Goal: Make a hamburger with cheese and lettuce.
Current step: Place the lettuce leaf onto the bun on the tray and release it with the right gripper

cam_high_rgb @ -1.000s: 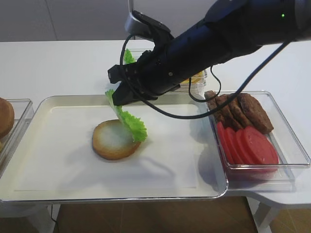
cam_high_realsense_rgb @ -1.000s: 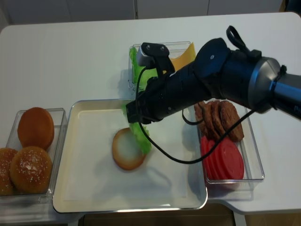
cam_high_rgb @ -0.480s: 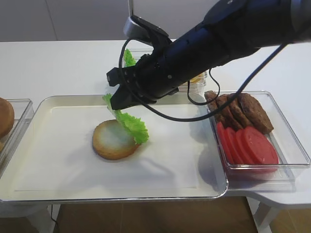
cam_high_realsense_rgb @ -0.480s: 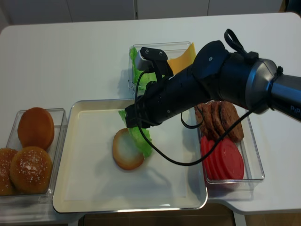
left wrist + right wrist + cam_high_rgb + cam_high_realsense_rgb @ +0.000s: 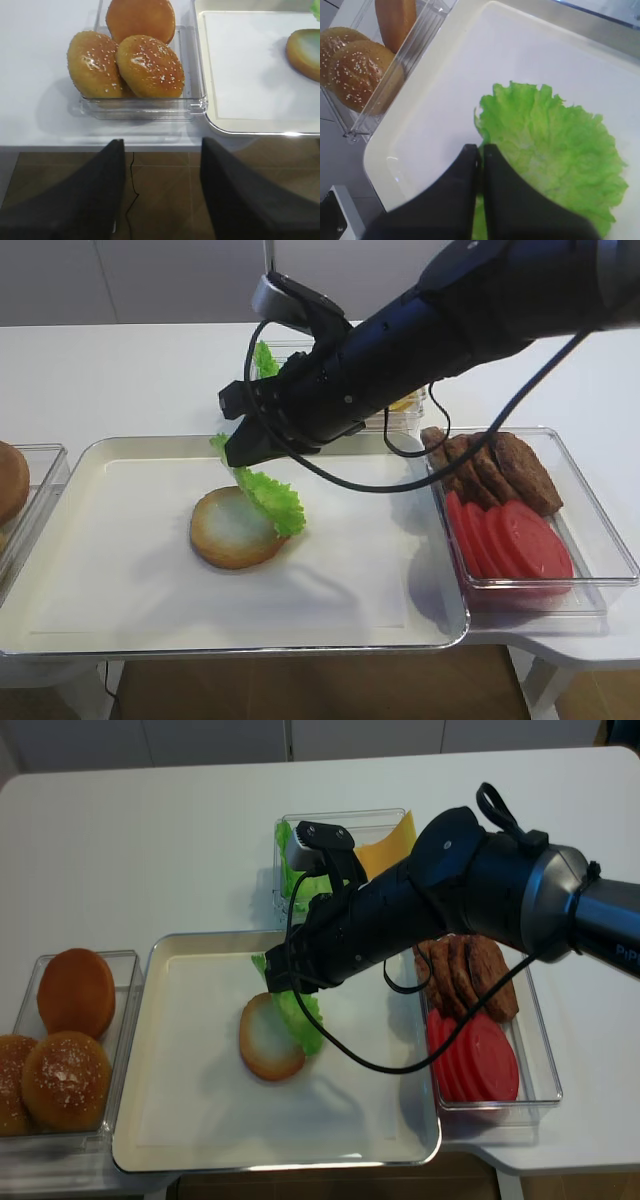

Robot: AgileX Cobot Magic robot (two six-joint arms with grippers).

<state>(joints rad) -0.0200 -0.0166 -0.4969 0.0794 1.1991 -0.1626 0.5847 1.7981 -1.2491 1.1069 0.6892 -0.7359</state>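
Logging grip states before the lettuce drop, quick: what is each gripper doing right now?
Left gripper: open, holding nothing.
Right gripper: shut on the lettuce, pinching its edge over the hamburger.

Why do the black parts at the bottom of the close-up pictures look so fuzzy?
They sit too near the lens: in the right wrist view the lettuce is sharp while the dark jaws are soft; the left wrist view blurs its jaws, the buns crisp. Both high views are evenly lit, with soft shadows on the tray.
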